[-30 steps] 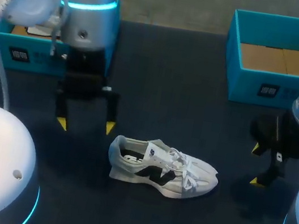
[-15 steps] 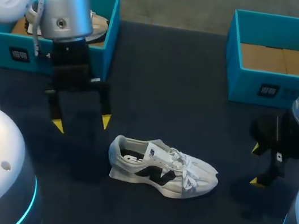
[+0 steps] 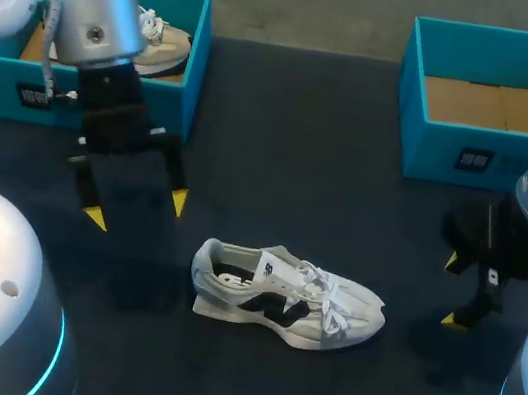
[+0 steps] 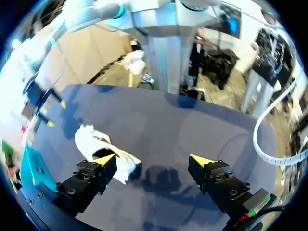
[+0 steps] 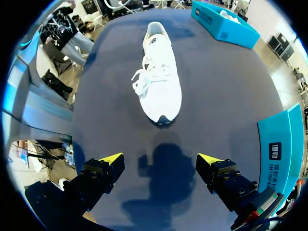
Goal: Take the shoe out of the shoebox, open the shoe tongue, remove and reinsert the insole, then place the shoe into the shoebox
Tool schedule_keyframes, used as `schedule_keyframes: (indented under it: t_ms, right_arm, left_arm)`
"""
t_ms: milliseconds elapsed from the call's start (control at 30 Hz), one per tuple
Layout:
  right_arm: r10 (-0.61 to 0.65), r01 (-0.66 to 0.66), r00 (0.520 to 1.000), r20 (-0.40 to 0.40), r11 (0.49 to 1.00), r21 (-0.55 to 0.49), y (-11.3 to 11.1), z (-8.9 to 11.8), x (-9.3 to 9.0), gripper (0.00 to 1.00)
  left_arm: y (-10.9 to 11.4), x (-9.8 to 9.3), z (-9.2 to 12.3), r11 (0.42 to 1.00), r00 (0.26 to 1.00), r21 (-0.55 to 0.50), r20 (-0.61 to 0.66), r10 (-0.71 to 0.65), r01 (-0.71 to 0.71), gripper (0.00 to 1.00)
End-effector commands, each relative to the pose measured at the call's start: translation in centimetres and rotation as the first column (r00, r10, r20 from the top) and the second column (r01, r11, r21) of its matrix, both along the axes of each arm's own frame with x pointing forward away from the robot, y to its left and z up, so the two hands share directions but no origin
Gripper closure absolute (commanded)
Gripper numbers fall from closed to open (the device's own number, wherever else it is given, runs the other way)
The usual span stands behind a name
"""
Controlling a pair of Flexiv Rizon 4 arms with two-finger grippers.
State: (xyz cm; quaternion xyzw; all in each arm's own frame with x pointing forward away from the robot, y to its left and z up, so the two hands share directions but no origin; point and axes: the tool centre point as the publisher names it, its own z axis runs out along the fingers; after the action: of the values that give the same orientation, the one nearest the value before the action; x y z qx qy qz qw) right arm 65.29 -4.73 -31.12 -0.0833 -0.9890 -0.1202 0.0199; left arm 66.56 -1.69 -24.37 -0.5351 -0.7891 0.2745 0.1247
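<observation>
Your left end effector (image 3: 136,211) hangs open and empty over the worktop (image 3: 282,150), just in front of the left shoebox (image 3: 190,64), which holds a second shoe (image 3: 166,39). The shoe (image 3: 283,297) lies mid-worktop, outside both boxes, so takeout looks done. Tongue, insole and reboxing are all left. Your right end effector (image 3: 451,290) is open and empty, beyond the toe, near the right shoebox (image 3: 453,158).

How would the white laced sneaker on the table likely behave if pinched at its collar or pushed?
The white laced sneaker looks light, and its soft collar would probably fold when pinched. Standing flat on its sole, it should slide rather than tip if pushed.
</observation>
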Motion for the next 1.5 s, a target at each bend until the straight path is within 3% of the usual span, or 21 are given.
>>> schedule_keyframes:
  t_ms: [33,167,600,1067,1133,1167,1500]
  right_arm:
    - [0.0,0.0,1.0,0.003,1.0,0.0,0.0,0.0,-0.1,0.0]
    - [0.0,0.0,1.0,0.003,1.0,0.0,0.0,0.0,-0.1,0.0]
    - [0.0,0.0,1.0,0.003,1.0,0.0,0.0,0.0,-0.1,0.0]
    - [0.0,0.0,1.0,0.003,1.0,0.0,0.0,0.0,-0.1,0.0]
    - [0.0,0.0,1.0,0.003,1.0,0.0,0.0,0.0,-0.1,0.0]
    - [0.0,0.0,1.0,0.003,1.0,0.0,0.0,0.0,-0.1,0.0]
    - [0.0,0.0,1.0,0.003,1.0,0.0,0.0,0.0,-0.1,0.0]
  left_arm:
    - [1.7,-0.3,-1.4,0.922,0.922,-0.081,-0.118,0.368,-0.378,0.0]
    - [2.2,-0.1,-2.2,0.848,0.839,-0.072,-0.213,0.501,-0.525,0.0]
    - [2.4,0.1,-3.7,0.624,0.574,-0.028,-0.425,0.7,-0.781,0.0]
    - [2.4,0.1,-3.7,0.624,0.574,-0.028,-0.425,0.7,-0.781,0.0]
    - [2.4,-0.2,-4.7,0.627,0.562,-0.019,-0.465,0.684,-0.779,0.0]
    - [2.3,0.1,-5.2,0.594,0.526,-0.012,-0.477,0.704,-0.805,0.0]
    - [1.5,0.6,-8.1,0.602,0.495,-0.016,-0.587,0.641,-0.798,0.0]
